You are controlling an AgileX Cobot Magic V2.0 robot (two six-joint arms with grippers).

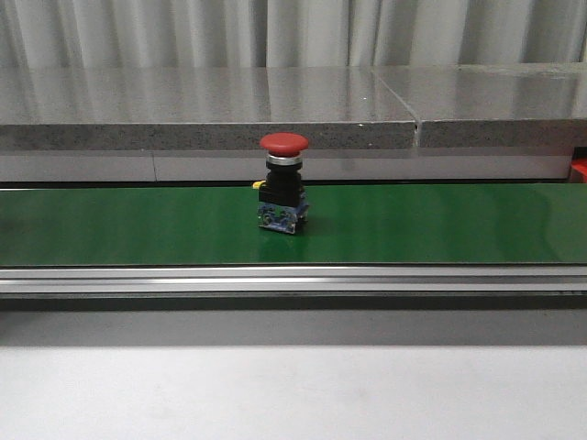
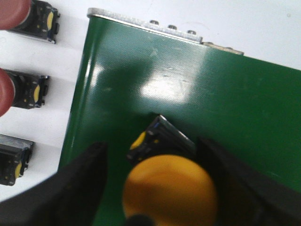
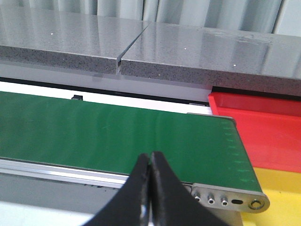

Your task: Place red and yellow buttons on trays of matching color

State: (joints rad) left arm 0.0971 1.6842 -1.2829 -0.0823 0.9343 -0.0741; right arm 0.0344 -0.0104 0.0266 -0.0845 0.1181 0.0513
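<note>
A red button (image 1: 282,183) with a mushroom cap stands upright on the green belt (image 1: 440,225), mid-table in the front view. Neither gripper shows there. In the left wrist view a yellow button (image 2: 170,188) stands on the belt (image 2: 235,103) near its end, between the spread fingers of my left gripper (image 2: 153,160). A gap shows beside one finger (image 2: 87,179). My right gripper (image 3: 150,157) is shut with nothing in it, over the belt's near rail. The red tray (image 3: 263,127) and yellow tray (image 3: 282,193) lie past the belt's end.
Several spare buttons lie on the white table beside the belt's end, two with red caps (image 2: 11,14) (image 2: 4,92). A grey stone ledge (image 1: 275,110) runs behind the belt. The belt's metal rail (image 1: 293,280) runs along its front.
</note>
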